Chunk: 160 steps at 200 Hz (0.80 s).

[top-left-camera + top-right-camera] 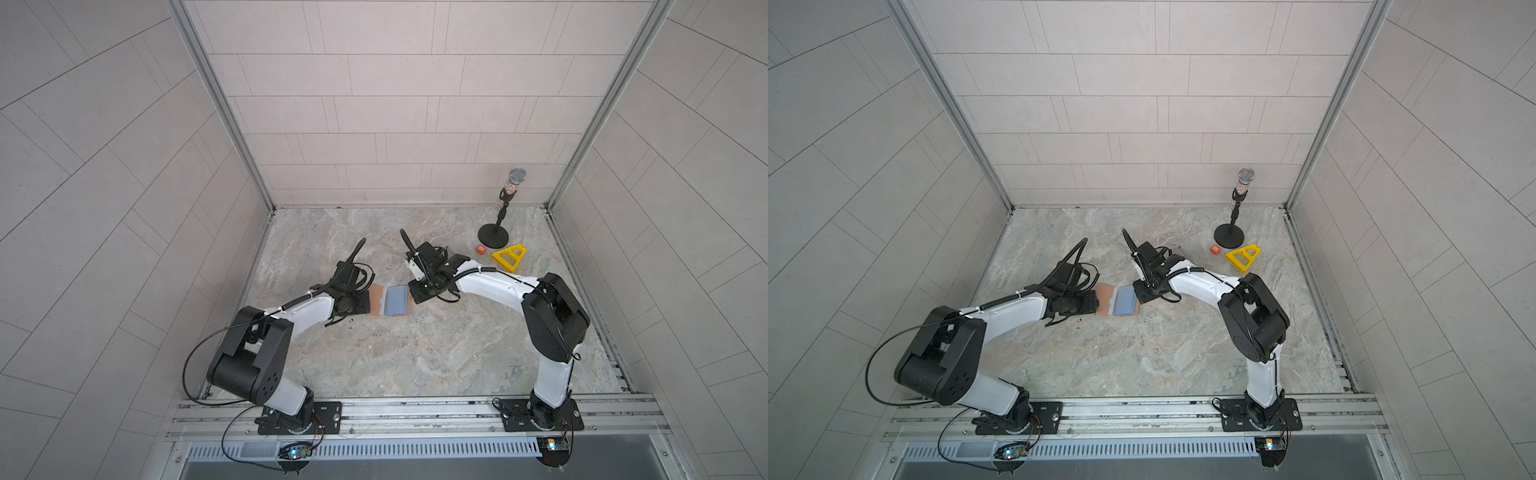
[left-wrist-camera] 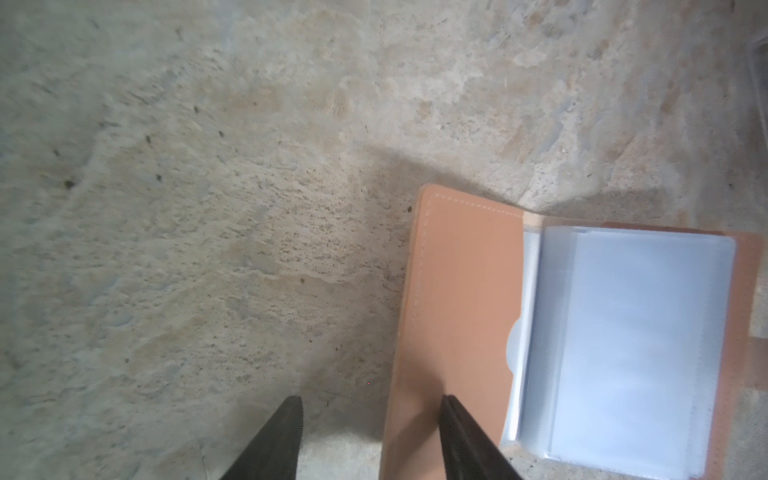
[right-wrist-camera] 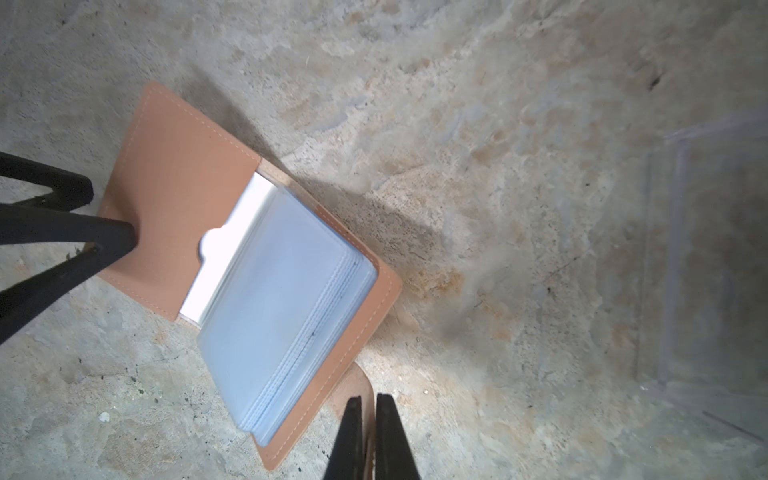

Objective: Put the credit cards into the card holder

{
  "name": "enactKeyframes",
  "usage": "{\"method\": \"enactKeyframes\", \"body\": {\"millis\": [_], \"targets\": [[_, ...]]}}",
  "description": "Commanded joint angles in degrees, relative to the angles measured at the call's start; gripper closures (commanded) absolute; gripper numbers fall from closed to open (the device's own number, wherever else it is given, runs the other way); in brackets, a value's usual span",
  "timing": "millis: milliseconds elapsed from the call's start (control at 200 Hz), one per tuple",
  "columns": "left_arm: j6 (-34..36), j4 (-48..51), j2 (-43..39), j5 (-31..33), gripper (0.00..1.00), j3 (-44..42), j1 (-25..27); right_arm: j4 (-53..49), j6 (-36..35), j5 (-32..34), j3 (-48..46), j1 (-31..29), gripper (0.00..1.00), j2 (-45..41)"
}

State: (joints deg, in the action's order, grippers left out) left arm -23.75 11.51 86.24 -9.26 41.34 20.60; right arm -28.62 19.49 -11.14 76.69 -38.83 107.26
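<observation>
bench (image 1: 415, 357): marbled grey-beige slab, tiled walls on three sides
card holder (image 1: 376, 301) (image 1: 1105, 296) (image 2: 457, 291) (image 3: 174, 174): tan-pink, lying open near the middle of the bench, between the two tools in both top views
sleeves (image 1: 395, 301) (image 2: 636, 340) (image 3: 282, 299): a stack of clear bluish pockets resting on the holder's right half; the left flap lies bare and flat
left tool (image 1: 365, 302) (image 2: 371, 401) (image 3: 110, 214): jaws stand apart and hold nothing – one fingertip (image 2: 451, 409) rests on the bare left flap, the other is off the flap's edge, over the bench
right tool (image 1: 412, 297) (image 1: 1138, 293) (image 3: 370, 403): jaws almost together, pinched on the snap tab (image 3: 357, 382) that sticks out from the holder's outer edge
credit cards: none can be told for certain – something white shows in the flap's pocket at the thumb notch, card or sleeve i cannot tell
clear box (image 3: 706, 257): blurred, on the bench beside the right tool, apart from the holder
far right corner: microphone on a stand (image 1: 493, 237), small orange tile (image 1: 481, 249) and yellow triangular frame (image 1: 510, 257), close together and well apart from the holder
</observation>
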Motion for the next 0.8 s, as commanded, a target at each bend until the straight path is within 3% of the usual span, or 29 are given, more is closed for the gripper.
{"method": "enactKeyframes", "body": {"millis": [0,285,440,636,796], "targets": [[2.1,1.9,-3.2,0.0,0.42,2.2,0.4,0.4,0.1,0.8,-0.5,0.2,1.00,-0.1],[2.8,1.4,-10.1,-5.9,0.42,4.6,0.5,1.3,0.6,-0.4,-0.7,0.3,1.00,-1.0],[2.0,-2.8,-12.0,-15.0,0.42,4.5,1.0,1.4,0.7,-0.6,-0.7,0.4,1.00,-1.1],[0.0,-7.1,-7.3,-24.1,0.48,5.8,3.6,1.7,0.9,-0.5,-1.1,0.4,1.00,-1.0],[-1.3,-7.9,-2.4,-21.9,0.53,6.4,4.3,2.1,1.1,-0.6,-1.7,0.6,1.00,-1.1]]}}
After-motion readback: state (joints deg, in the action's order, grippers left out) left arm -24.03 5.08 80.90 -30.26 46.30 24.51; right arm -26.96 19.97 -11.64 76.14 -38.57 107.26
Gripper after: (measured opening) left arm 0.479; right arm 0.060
